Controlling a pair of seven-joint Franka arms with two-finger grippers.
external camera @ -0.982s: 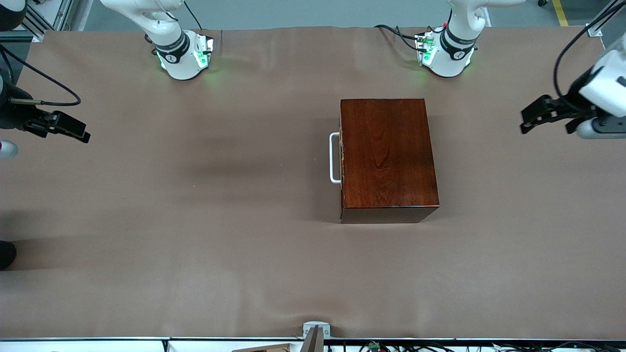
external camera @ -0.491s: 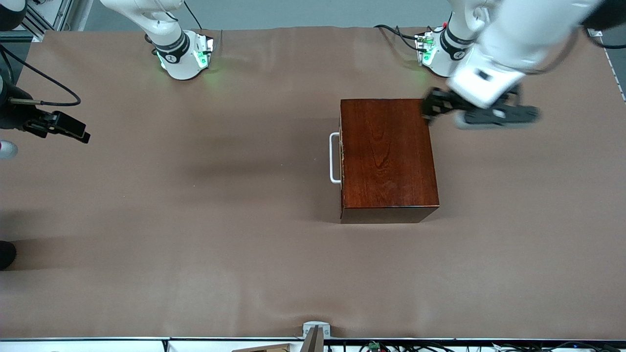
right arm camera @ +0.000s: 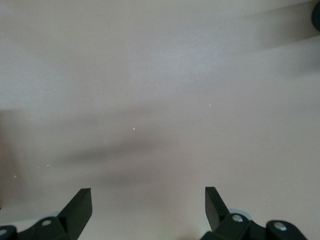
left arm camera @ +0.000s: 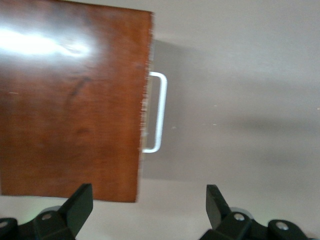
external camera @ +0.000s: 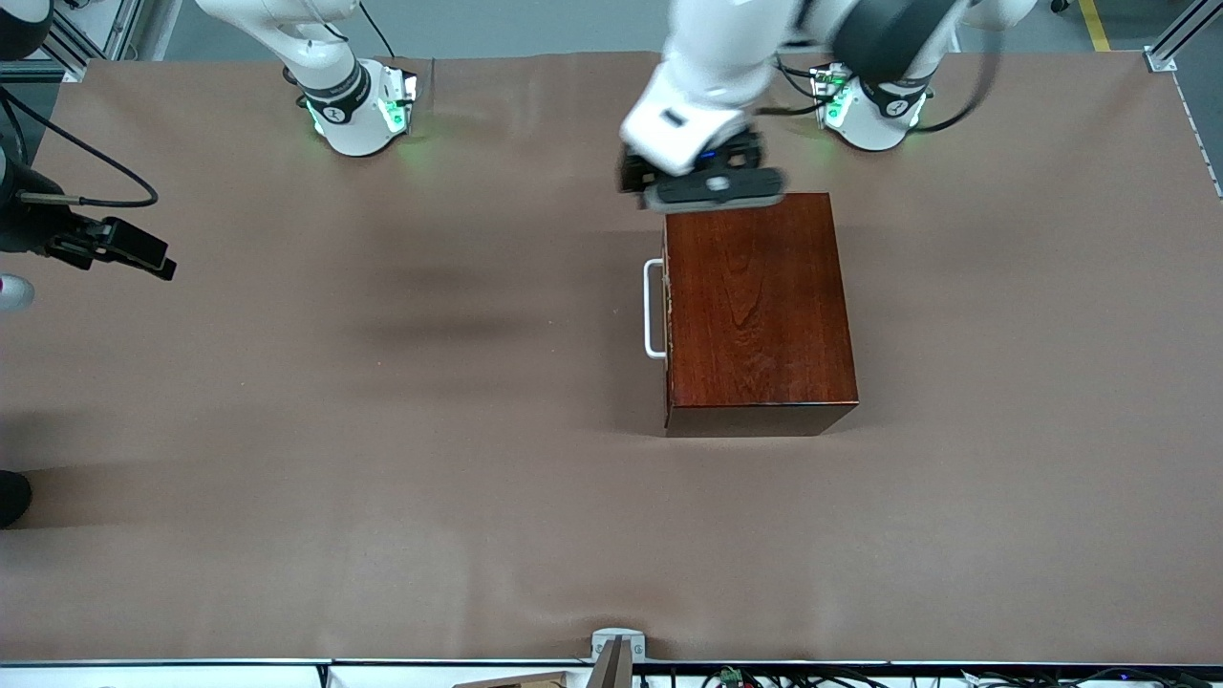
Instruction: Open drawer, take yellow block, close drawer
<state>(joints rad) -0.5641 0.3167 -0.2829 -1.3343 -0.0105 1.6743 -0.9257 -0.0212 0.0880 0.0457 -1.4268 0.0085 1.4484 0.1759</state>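
Observation:
The dark mahogany box (external camera: 755,306) stands mid-table. Its drawer is shut, and only the white bar handle (external camera: 653,309) shows, facing the right arm's end of the table. The yellow block is out of view. My left gripper (external camera: 702,183) hangs open and empty over the box's corner nearest the robot bases, on the handle side. The left wrist view shows the box top (left arm camera: 70,110) and the handle (left arm camera: 159,112) past the open left gripper (left arm camera: 147,210). My right gripper (external camera: 119,250) waits open and empty at the right arm's end of the table. The right wrist view shows the open right gripper (right arm camera: 147,210) over bare table.
A brown cover (external camera: 382,430) lies over the whole table. The two arm bases (external camera: 358,110) (external camera: 869,105) stand along the edge farthest from the front camera. A small metal bracket (external camera: 616,645) sits at the nearest edge.
My left arm has swung from the left arm's end of the table to over the box's handle-side corner. The right arm has not moved. The drawer stays shut.

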